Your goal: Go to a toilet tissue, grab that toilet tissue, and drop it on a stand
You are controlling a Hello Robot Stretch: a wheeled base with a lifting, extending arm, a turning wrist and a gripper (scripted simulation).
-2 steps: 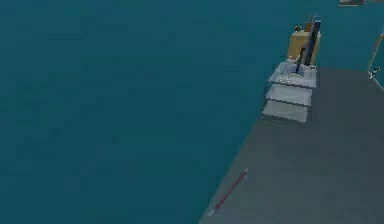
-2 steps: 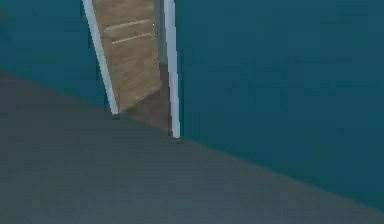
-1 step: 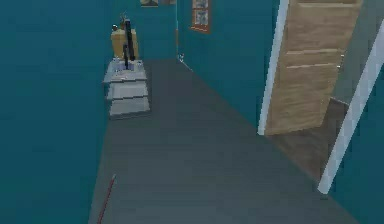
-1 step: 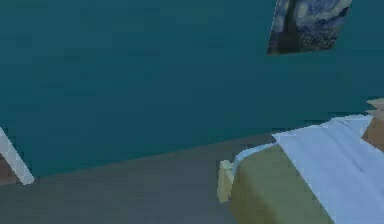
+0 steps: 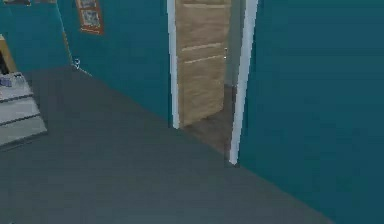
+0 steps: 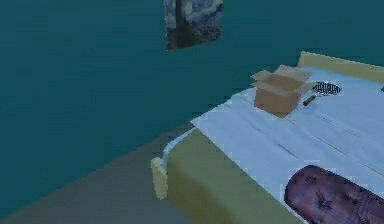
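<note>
Since the wooden door (image 5: 203, 60) stands swung back inside its white frame (image 5: 243, 80), right of centre in the forward view, the way into the next room is free, and that opening looks like the sensible route for a search. Where the toilet tissue is I cannot tell; my judgement is that the robot is at the searching step, with the grab and the drop both to come. How the gripper stands I cannot tell either.

At the left edge of the forward view sits a low white cabinet (image 5: 18, 112) against the teal wall, which might serve as the stand. A framed picture (image 5: 90, 15) hangs at the upper left.

In the arm side view a bed (image 6: 215, 180) fills the lower right. A cardboard box (image 6: 282, 90) rests on it, flaps up, near the far end, with a dark cushion (image 6: 330, 195) at the bottom right. A painting (image 6: 193, 22) hangs at top centre.
</note>
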